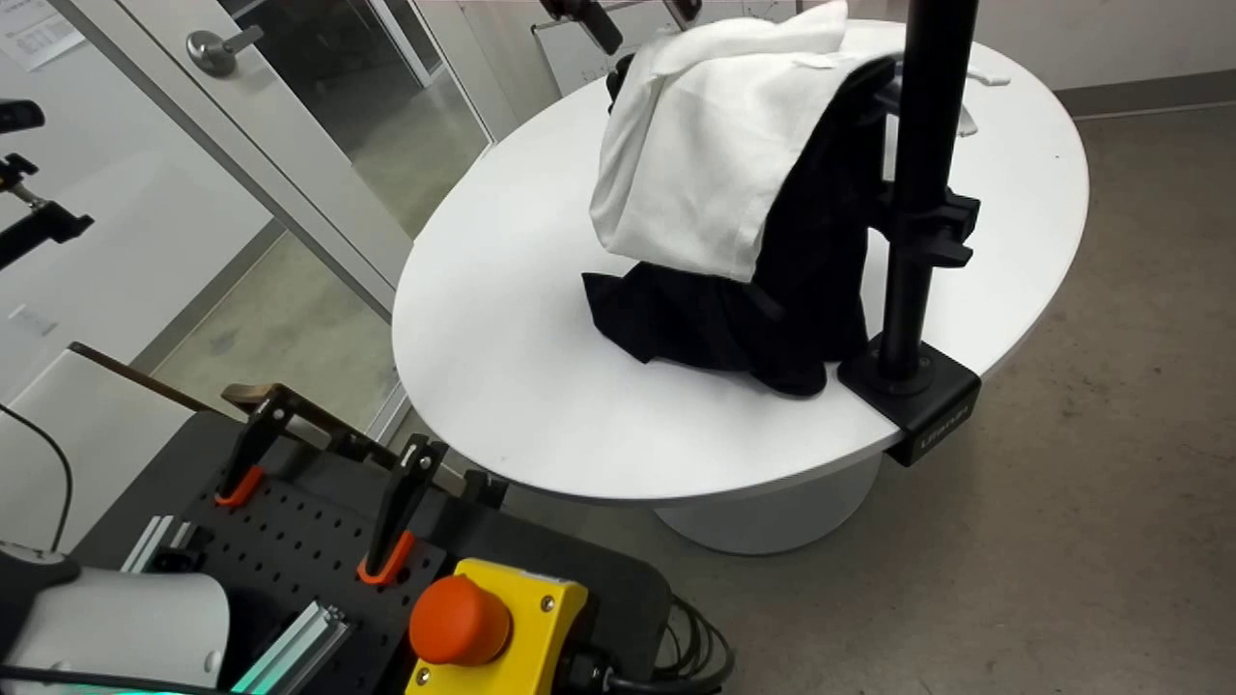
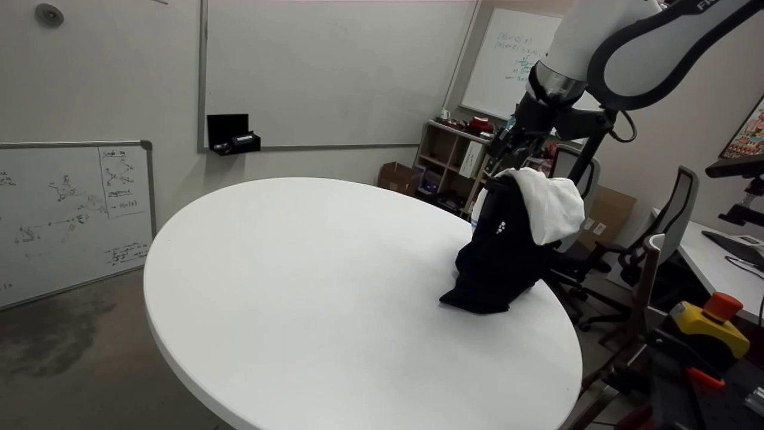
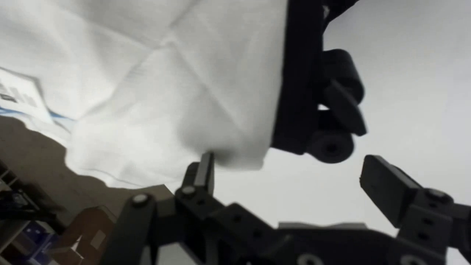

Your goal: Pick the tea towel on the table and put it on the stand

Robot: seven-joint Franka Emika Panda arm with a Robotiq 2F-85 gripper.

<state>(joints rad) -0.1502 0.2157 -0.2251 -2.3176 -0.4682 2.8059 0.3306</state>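
Observation:
The white tea towel [image 1: 715, 154] lies draped over the top of the black stand, above a black cloth [image 1: 715, 319] whose lower end rests on the table. The towel [image 2: 555, 206] and black cloth [image 2: 501, 263] also show in an exterior view. The stand's black pole [image 1: 927, 154] is clamped at the table edge; its top arm is mostly covered. In the wrist view, my gripper [image 3: 289, 162] is open, its fingers wide apart with nothing between them. One fingertip is at the edge of the towel [image 3: 165, 92]; I cannot tell if it touches. The stand's clamp knob [image 3: 331, 143] shows ahead.
The round white table [image 2: 298, 286] carries the stand near its edge. A yellow box with a red button [image 1: 502, 627] and orange-tipped clamps [image 1: 391, 550] are on the robot's dark base. Chairs [image 2: 668, 221] and a shelf [image 2: 441, 149] stand beyond the table.

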